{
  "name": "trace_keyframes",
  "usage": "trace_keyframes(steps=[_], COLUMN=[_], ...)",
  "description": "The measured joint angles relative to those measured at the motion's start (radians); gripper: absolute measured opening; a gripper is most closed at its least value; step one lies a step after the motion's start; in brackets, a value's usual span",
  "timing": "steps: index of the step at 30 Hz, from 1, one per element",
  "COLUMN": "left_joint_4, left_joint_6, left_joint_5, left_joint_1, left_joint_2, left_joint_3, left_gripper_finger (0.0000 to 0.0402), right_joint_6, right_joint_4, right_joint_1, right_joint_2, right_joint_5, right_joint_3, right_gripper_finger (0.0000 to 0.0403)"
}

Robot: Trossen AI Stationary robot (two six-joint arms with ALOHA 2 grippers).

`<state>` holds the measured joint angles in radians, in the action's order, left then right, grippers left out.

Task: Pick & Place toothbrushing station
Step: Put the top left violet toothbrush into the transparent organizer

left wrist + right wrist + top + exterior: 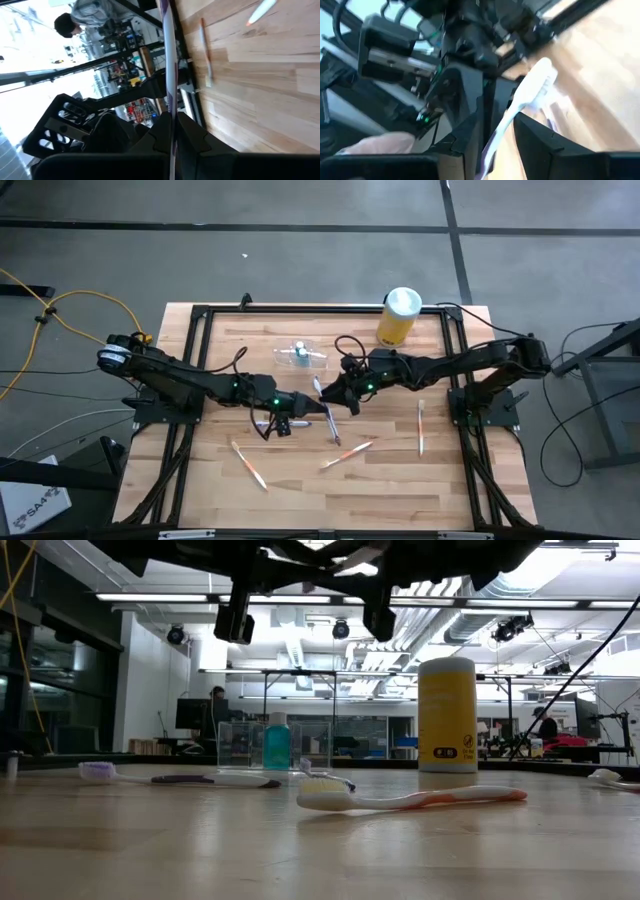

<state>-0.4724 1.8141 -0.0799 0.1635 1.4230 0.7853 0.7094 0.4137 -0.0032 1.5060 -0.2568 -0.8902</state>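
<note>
Toothbrushing station [299, 353], clear plastic, sits on the bench [300, 490] near its far edge, beside a yellow canister [399, 317]. The left gripper [300, 408] has jaws clenched on one purple toothbrush [328, 420], and the right gripper is still closing around it.

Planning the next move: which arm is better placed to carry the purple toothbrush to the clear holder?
Probably the left. The left gripper is already clamped on the purple toothbrush, and the clear holder stands nearby. The right gripper only sits around the brush's head end.

Grey concrete floor [300, 250], ceiling strip lights [170, 597], cluttered workshop benches beyond.
</note>
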Motion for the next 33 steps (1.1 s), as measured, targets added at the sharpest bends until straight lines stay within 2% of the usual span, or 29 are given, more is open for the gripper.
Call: trace_keyframes(steps=[11,18,25,29,33], left_joint_4=[0.009,0.005,0.007,0.003,0.003], left_joint_6=[-0.011,-0.01,-0.014,-0.08,-0.156], left_joint_5=[-0.006,0.0,-0.001,-0.013,-0.085], left_joint_1=[0.006,0.006,0.008,0.024,0.041], left_joint_2=[0.001,0.001,0.001,0.001,0.001], left_joint_3=[-0.002,-0.002,-0.002,-0.002,-0.002], left_gripper_finger=[0.0002,0.0001,0.0001,0.0001,0.0002], right_joint_6=[0.05,0.021,-0.007,-0.028,-0.061], right_joint_4=[0.146,0.149,0.145,0.139,0.114], right_joint_1=[-0.018,-0.025,-0.026,-0.031,-0.037], right_joint_2=[0.085,0.085,0.085,0.085,0.078], right_joint_5=[-0.131,-0.172,-0.172,-0.177,-0.177], right_joint_3=[-0.002,-0.003,-0.003,-0.003,-0.002], right_gripper_finger=[0.009,0.0013,0.0008,0.0007,0.0007])
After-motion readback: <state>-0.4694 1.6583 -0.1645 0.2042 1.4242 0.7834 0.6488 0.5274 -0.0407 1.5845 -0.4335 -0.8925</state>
